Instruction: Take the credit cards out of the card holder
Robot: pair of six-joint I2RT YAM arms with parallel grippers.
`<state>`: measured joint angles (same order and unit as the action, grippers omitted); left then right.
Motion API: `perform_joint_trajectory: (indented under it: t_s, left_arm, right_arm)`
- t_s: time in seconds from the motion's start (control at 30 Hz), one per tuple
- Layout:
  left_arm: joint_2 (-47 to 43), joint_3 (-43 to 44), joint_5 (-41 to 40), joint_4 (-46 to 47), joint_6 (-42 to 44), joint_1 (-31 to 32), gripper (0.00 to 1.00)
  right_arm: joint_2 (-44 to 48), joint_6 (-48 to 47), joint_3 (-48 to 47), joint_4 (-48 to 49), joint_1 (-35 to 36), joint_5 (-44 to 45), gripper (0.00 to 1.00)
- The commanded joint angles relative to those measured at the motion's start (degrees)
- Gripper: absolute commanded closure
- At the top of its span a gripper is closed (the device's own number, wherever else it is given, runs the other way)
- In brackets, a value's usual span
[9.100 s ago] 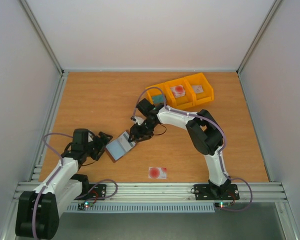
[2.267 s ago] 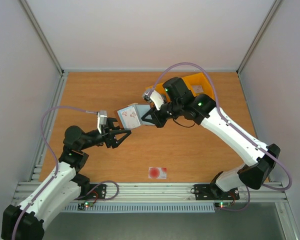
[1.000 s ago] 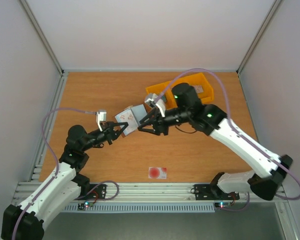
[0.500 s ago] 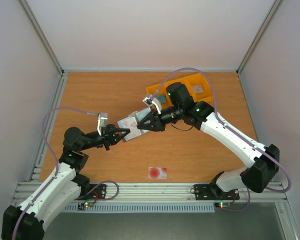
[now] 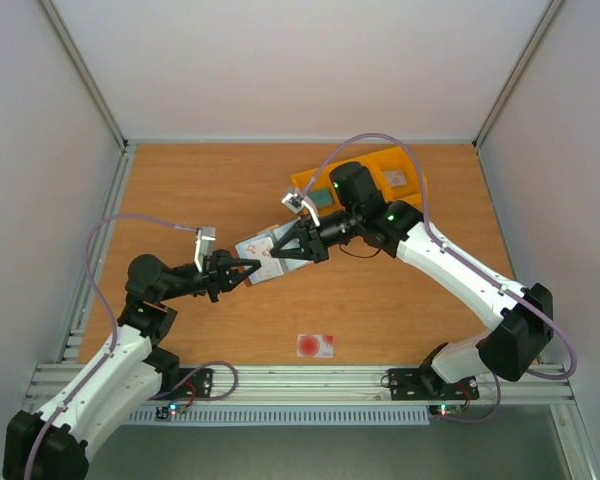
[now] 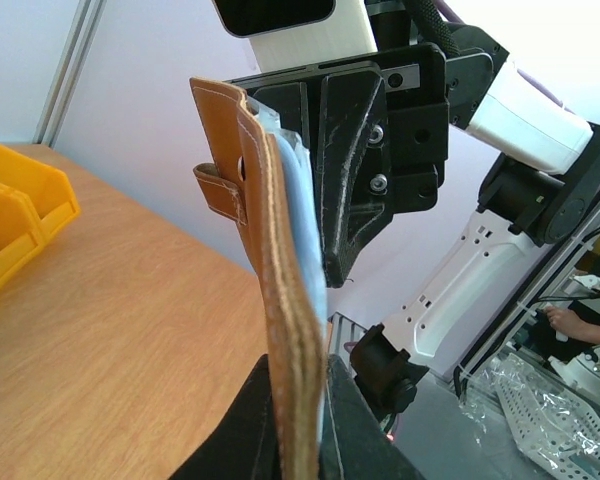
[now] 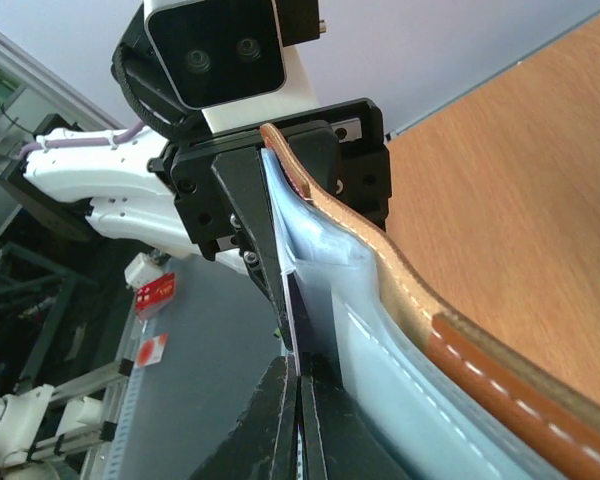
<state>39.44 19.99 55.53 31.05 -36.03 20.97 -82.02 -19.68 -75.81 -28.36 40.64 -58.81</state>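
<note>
The brown leather card holder (image 5: pixel 261 250) hangs above the table, held between both arms. My left gripper (image 5: pixel 242 267) is shut on its lower edge; in the left wrist view the leather edge (image 6: pixel 276 290) stands upright between the black fingers (image 6: pixel 242 430). My right gripper (image 7: pixel 299 385) is shut on the thin pale edge of a credit card (image 7: pixel 292 320) that sticks out of the grey-blue lining (image 7: pixel 380 340). Seen from above, the right gripper (image 5: pixel 283 252) meets the holder from the right. Another credit card (image 5: pixel 315 345), pale with a red spot, lies flat near the table's front edge.
A yellow three-part bin (image 5: pixel 398 172) stands at the back right, partly hidden under the right arm; its corner (image 6: pixel 15 215) shows in the left wrist view. Grey walls enclose the wooden table (image 5: pixel 200 190) on three sides. A metal rail (image 5: pixel 300 378) runs along the front.
The right gripper has moved up and closed on the card's edge. The left gripper has moved up, turned and closed on the holder.
</note>
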Motion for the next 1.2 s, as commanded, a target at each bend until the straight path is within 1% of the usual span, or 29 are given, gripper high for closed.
perform_joint_trajectory:
  t_s: [0.0,0.03,0.1,0.13,0.4,0.47,0.57,0.7,0.8,0.87,0.93,1.1,1.17]
  left_arm:
    - [0.0,1.0,0.6,4.5,-0.2,0.3,1.00]
    - [0.0,0.9,0.7,4.6,-0.2,0.3,1.00]
    - [-0.3,0.9,0.8,4.7,-0.4,0.3,0.92]
    - [-0.3,0.8,0.8,4.8,-0.5,0.3,0.91]
    - [-0.2,1.0,1.2,4.9,-1.3,0.3,0.86]
    - [-0.1,1.0,1.3,4.9,-1.2,0.3,0.89]
    - [-0.1,1.0,1.2,4.8,-1.3,0.3,0.99]
    - [-0.1,1.1,0.4,4.7,-1.6,0.3,1.00]
    - [-0.4,1.0,-0.8,4.3,-2.4,0.3,1.00]
    - [-0.7,1.0,-1.8,4.0,-3.0,0.3,1.00]
    - [-0.7,0.9,-2.2,4.0,-3.3,0.3,1.00]
    - [-0.6,1.1,-2.6,4.4,-3.5,0.3,1.00]
    - [-0.6,1.1,-2.6,4.5,-3.5,0.3,1.00]
  right_arm:
    - [0.9,-1.0,0.3,0.9,0.8,-2.4,0.99]
    - [1.4,-1.1,0.5,0.7,0.2,-2.3,0.99]
    - [2.2,-1.3,0.7,0.0,-1.3,-2.2,0.99]
    - [2.5,-1.5,0.7,-0.6,-1.9,-2.1,0.99]
    - [3.7,-5.8,-2.0,-7.8,-3.5,-0.2,0.99]
    - [4.0,-6.3,-2.3,-8.7,-3.8,-0.1,0.99]
    - [4.3,-7.3,-2.7,-10.4,-4.2,0.5,0.99]
    - [3.8,-6.5,-2.8,-10.0,-4.2,-0.6,0.97]
    - [3.9,-6.3,-2.2,-9.3,-4.2,-0.7,0.88]
    - [3.9,-5.4,-1.3,-8.0,-4.2,-2.0,0.86]
    - [3.9,-4.4,-0.6,-6.9,-4.2,-2.6,0.86]
    - [4.5,-3.5,1.1,-5.5,-4.1,-2.0,0.90]
    - [4.6,-3.9,1.3,-6.0,-4.2,-1.4,0.94]
